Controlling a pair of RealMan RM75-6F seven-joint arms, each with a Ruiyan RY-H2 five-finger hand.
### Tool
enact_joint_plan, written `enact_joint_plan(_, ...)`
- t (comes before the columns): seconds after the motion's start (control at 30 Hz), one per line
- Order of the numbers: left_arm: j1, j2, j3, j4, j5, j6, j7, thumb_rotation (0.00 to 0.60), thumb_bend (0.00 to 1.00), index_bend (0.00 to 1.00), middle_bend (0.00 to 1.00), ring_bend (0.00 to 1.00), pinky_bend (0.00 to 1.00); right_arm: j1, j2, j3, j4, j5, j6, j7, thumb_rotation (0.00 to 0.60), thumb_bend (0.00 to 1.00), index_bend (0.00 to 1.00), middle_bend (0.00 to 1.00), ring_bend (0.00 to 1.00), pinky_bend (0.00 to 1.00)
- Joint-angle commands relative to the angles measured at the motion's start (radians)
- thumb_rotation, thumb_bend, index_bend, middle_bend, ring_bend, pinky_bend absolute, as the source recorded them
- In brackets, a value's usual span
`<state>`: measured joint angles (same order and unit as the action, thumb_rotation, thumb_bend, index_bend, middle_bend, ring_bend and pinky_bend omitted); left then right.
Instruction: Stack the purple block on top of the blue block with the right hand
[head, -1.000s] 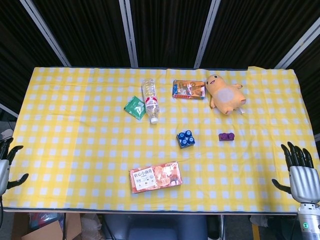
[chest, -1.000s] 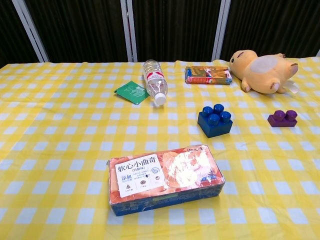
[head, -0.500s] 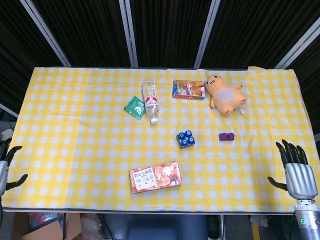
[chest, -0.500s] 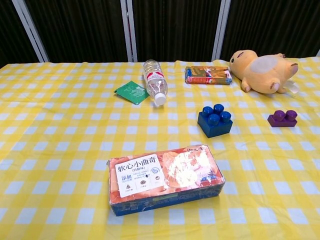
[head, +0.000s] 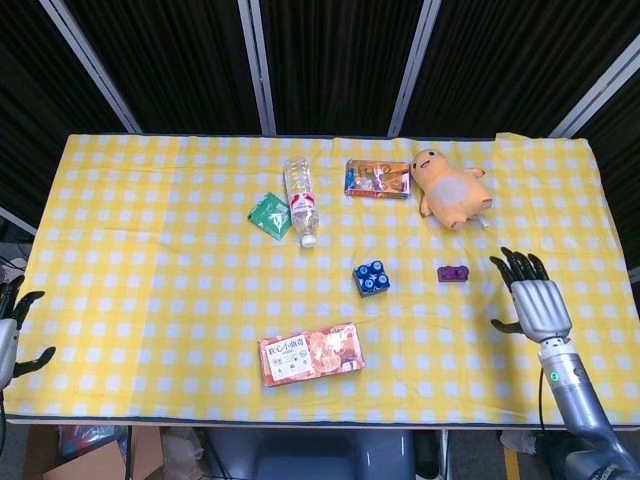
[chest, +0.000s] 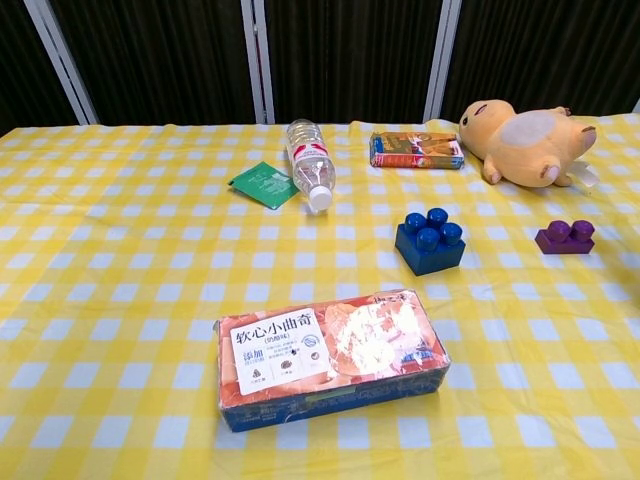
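A small purple block (head: 454, 273) (chest: 565, 237) lies on the yellow checked cloth, right of the blue studded block (head: 372, 278) (chest: 429, 241). The two blocks stand apart. My right hand (head: 533, 297) hovers over the cloth to the right of the purple block, fingers spread and empty, a short gap away from it. My left hand (head: 12, 330) hangs off the table's left front corner, fingers apart, holding nothing. Neither hand shows in the chest view.
A cookie box (head: 311, 353) (chest: 330, 356) lies near the front edge. A water bottle (head: 301, 199), a green packet (head: 269, 214), a snack box (head: 378, 179) and a yellow plush toy (head: 449, 187) lie toward the back.
My right hand has moved down and leftward from beyond the table's right front corner to over the cloth, closer to the purple block. The blocks and my left hand have stayed put.
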<state>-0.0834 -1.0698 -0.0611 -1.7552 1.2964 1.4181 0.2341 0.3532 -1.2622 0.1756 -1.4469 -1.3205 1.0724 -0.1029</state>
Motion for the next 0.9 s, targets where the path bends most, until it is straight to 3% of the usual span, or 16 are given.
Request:
enact_joint_plan(0.03, 0.000, -0.001, -0.001, 0.000, -0.001, 0.002, 0.002, 0.600, 0.24, 0.18, 0.00, 0.00, 0.10, 0.054, -0.035, 0.021, 0.038, 0.043, -0.066, -0.026, 0.600, 0.22, 0.18, 0.00, 0.00, 0.00)
enact_joint_plan(0.43, 0.003, 0.000, -0.009, 0.006, -0.026, 0.007, 0.005, 0.600, 0.24, 0.18, 0.00, 0.00, 0.10, 0.159, -0.101, 0.049, 0.156, 0.145, -0.191, -0.033, 0.600, 0.27, 0.26, 0.00, 0.00, 0.00)
enact_joint_plan(0.9, -0.004, -0.011, -0.015, 0.010, -0.056, -0.001, 0.036, 0.600, 0.24, 0.18, 0.00, 0.00, 0.10, 0.199, -0.172, 0.025, 0.287, 0.134, -0.234, 0.041, 0.600, 0.31, 0.32, 0.00, 0.00, 0.00)
